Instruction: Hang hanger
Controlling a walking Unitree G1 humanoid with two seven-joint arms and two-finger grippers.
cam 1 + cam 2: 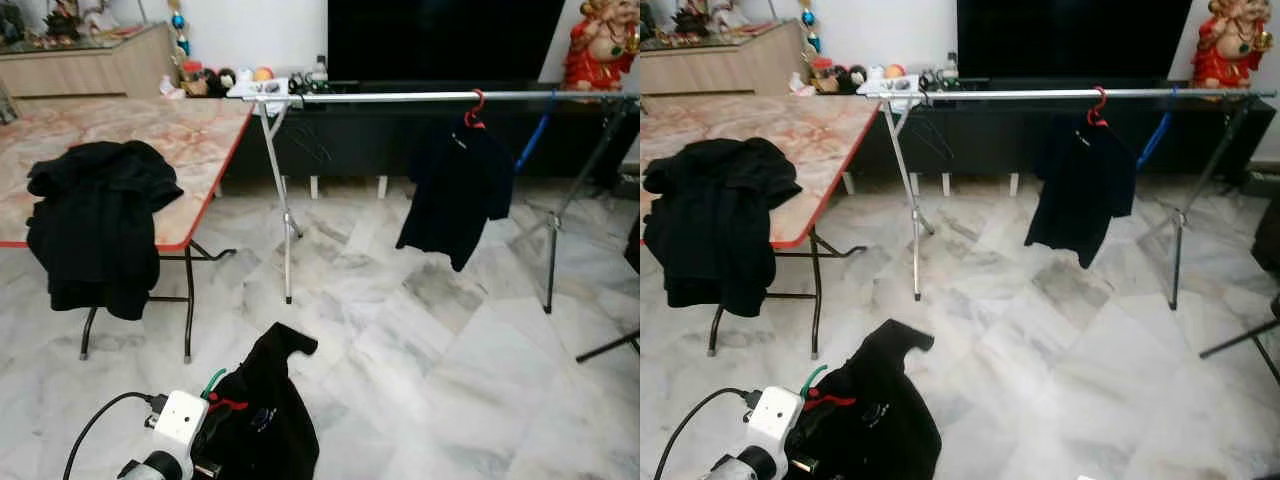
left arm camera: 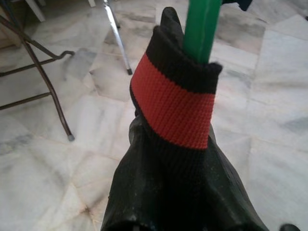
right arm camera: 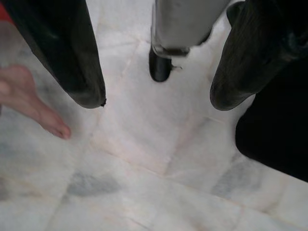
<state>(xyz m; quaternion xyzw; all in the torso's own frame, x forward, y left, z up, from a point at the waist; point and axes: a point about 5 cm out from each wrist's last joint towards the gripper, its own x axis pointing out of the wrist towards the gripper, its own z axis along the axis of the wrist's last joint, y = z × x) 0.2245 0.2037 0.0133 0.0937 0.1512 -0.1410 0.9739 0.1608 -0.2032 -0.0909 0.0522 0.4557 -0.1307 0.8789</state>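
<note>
Left arm point(image 1: 160, 455): silver cylindrical wrist with a white box-shaped housing on top — a black cable loops out to the left. Right gripper point(image 3: 154, 96): two long, matte black fingers point(image 3: 72, 53) with rounded tips — set apart.

Spread jaws above marble floor point(image 3: 144, 192)

Green hanger point(image 2: 201, 26) — top cut off by frame; lower part hidden inside black garment point(image 2: 173, 183).

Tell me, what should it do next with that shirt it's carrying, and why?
Probably walk toward the rail. The left gripper holds the green hanger with its black shirt low over the floor, while the rail stands well ahead with bare space beside the hung shirt.
</note>
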